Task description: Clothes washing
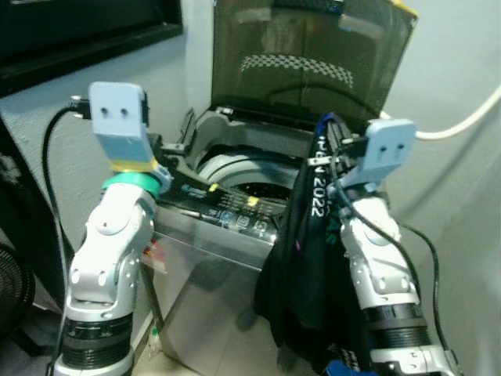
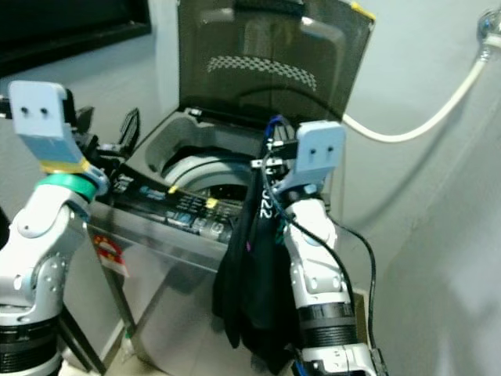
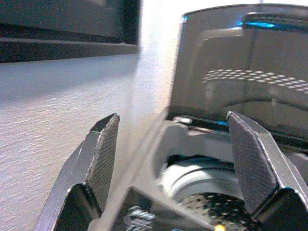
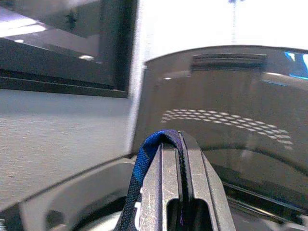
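A grey top-loading washing machine stands before me with its dark lid raised and the perforated drum showing. My right gripper is shut on a black garment with blue trim and white "2022" lettering. It holds the garment above the machine's front right corner, and the cloth hangs down over the front of the cabinet. My left gripper is open with nothing between its fingers, raised beside the machine's left rim.
A white hose runs along the wall at the right. A dark window frame sits at the upper left, above the grey wall. A black fan stands low on the left. A black cable hangs by each arm.
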Tool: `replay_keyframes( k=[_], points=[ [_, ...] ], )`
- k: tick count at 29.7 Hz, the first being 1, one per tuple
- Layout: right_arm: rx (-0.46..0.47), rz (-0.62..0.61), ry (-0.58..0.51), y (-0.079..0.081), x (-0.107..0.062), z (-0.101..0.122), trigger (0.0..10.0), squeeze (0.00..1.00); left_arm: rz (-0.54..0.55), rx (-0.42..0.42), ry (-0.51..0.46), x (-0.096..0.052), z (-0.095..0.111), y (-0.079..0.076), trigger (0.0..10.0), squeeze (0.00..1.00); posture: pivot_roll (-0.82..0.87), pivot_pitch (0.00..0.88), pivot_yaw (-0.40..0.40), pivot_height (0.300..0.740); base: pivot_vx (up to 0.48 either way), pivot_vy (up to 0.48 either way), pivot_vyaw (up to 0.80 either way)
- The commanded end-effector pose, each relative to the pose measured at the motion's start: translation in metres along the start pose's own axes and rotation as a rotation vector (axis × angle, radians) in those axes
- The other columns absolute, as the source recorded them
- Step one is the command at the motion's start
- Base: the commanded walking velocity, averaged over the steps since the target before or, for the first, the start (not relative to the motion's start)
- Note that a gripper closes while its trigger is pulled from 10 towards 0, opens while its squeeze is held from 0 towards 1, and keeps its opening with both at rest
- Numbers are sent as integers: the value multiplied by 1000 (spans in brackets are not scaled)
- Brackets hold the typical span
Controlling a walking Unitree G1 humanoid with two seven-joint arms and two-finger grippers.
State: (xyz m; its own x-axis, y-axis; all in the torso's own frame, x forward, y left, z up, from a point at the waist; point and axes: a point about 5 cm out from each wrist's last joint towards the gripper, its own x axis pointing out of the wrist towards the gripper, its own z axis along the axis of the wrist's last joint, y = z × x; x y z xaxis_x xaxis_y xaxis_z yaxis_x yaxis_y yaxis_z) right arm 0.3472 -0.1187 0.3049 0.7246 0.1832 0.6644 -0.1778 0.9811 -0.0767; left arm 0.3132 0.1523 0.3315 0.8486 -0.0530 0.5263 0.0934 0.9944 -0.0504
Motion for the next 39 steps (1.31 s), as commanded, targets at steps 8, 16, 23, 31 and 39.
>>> replay_keyframes(
  k=[8, 16, 23, 31, 39],
  points=[
    [-8, -11, 7, -3, -3, -2, 10000, 0, 3, -8, 29, 0, -6, -1, 10000, 0, 37, 46, 26, 740, 0, 0, 0],
    [-33, -47, 21, -6, -4, -5, 10000, 0, 30, 39, 45, 2, -6, 6, 10000, 0, 41, 56, 26, 740, 0, 0, 0],
    [-7, -100, -1, -13, -3, -2, 10000, 0, 13, 52, 24, 1, -3, 5, 10000, 0, 45, 60, 31, 740, 0, 0, 0],
    [2, -90, 28, -11, -4, -6, 10000, 0, 2, 36, 20, 2, -2, 4, 10000, 0, 45, 62, 33, 740, 93, 260, -456],
    [-6, -91, 27, -11, -4, -7, 10000, 0, 5, 44, 15, 2, -1, 3, 10000, 0, 46, 62, 34, 740, 244, 415, -600]
  ],
)
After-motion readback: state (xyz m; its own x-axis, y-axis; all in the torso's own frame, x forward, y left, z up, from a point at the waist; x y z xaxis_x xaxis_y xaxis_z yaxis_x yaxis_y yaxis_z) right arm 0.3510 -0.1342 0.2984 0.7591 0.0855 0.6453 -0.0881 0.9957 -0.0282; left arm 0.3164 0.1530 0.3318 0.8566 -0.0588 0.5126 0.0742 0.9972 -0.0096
